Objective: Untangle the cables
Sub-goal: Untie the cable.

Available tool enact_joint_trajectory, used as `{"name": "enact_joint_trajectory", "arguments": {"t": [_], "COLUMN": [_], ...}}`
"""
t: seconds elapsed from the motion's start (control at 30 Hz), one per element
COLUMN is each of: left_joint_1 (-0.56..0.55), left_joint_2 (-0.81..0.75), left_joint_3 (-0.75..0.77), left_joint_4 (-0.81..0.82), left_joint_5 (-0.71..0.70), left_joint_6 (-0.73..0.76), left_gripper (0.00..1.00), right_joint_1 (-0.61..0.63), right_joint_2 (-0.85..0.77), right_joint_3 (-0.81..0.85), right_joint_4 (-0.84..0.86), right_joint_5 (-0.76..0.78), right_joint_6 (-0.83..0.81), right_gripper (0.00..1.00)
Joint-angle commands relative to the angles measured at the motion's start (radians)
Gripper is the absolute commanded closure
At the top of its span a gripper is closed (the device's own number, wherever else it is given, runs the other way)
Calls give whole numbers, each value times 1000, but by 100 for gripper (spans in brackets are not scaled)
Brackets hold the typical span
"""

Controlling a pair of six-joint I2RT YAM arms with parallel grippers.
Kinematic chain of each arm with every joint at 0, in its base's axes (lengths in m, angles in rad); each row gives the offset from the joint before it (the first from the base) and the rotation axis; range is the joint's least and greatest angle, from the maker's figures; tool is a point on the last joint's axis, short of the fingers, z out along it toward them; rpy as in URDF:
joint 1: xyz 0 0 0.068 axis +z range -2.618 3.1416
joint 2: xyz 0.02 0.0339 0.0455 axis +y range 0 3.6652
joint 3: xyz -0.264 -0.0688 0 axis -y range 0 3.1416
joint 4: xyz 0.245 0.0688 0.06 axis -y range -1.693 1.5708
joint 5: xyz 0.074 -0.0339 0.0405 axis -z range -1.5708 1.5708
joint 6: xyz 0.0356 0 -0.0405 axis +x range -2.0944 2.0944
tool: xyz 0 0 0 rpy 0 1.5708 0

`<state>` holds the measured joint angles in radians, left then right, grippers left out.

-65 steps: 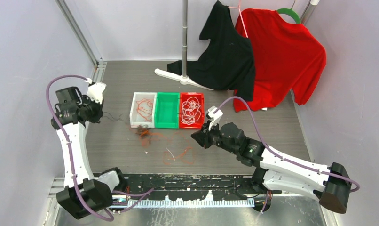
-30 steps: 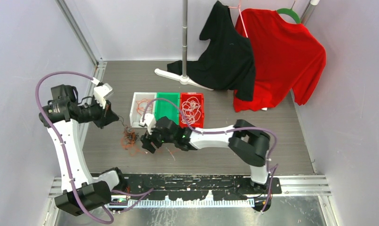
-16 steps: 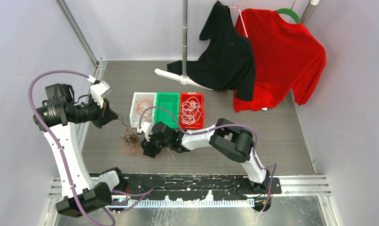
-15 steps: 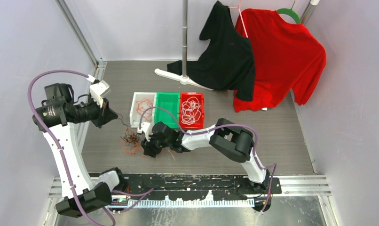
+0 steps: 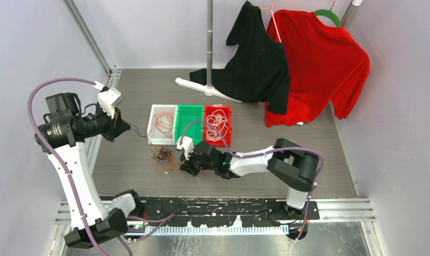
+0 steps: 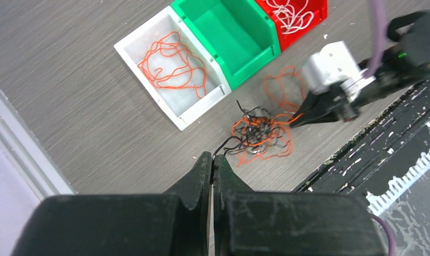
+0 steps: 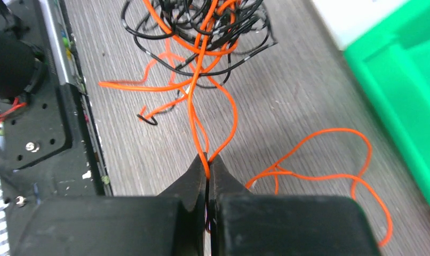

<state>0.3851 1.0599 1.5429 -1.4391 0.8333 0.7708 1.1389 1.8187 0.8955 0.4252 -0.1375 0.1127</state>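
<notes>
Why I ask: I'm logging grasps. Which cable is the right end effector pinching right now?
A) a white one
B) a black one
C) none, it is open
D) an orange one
D: in the right wrist view, the right end effector is shut on an orange cable that runs up into the black-and-orange tangle.

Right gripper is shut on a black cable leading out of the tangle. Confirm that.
Wrong colour: the right gripper is shut on an orange cable leading out of the tangle, as the right wrist view shows.
</notes>
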Motion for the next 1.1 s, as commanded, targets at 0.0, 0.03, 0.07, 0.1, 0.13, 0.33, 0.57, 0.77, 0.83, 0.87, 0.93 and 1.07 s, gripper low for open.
{"name": "enact_joint_trajectory", "arguments": {"t": [0.0, 0.03, 0.07, 0.1, 0.13, 0.33, 0.57, 0.77, 0.83, 0.87, 0.93, 1.07], "left_joint_1": [-2, -2, -2, -2, -2, -17, -183, -429, -525, -562, -606, -629], "left_joint_2": [-44, -50, -54, -60, -64, -61, -96, -114, -89, -69, -21, 103], "left_joint_3": [-39, -54, -74, -92, -116, -312, -443, -454, -472, -481, -495, -492], "left_joint_4": [138, 171, 209, 232, 246, 133, 92, 212, 263, 286, 319, 341], "left_joint_5": [-39, -54, -69, -82, -89, 6, -38, -32, -57, -65, -45, 43], "left_joint_6": [-79, -104, -120, -127, -126, 62, 153, 16, -16, -26, -27, -1], "left_gripper": [100, 100, 100, 100, 100, 70, 13, 10, 12, 14, 21, 31], "right_joint_1": [-16, -16, -16, -17, -17, -21, -21, -21, -21, -21, -20, -20], "right_joint_2": [-174, -201, -232, -262, -291, -437, -449, -404, -393, -389, -386, -385], "right_joint_3": [-115, -149, -182, -219, -256, -358, -282, -236, -233, -232, -230, -226], "right_joint_4": [145, 160, 181, 203, 232, 253, 95, -6, -8, -5, 0, 23], "right_joint_5": [44, 44, 45, 54, 62, 64, -61, -117, -127, -133, -132, -123], "right_joint_6": [66, 76, 88, 103, 117, 151, 82, 36, 36, 35, 35, 22], "right_gripper": [99, 99, 99, 99, 99, 99, 99, 99, 99, 99, 99, 99]}}
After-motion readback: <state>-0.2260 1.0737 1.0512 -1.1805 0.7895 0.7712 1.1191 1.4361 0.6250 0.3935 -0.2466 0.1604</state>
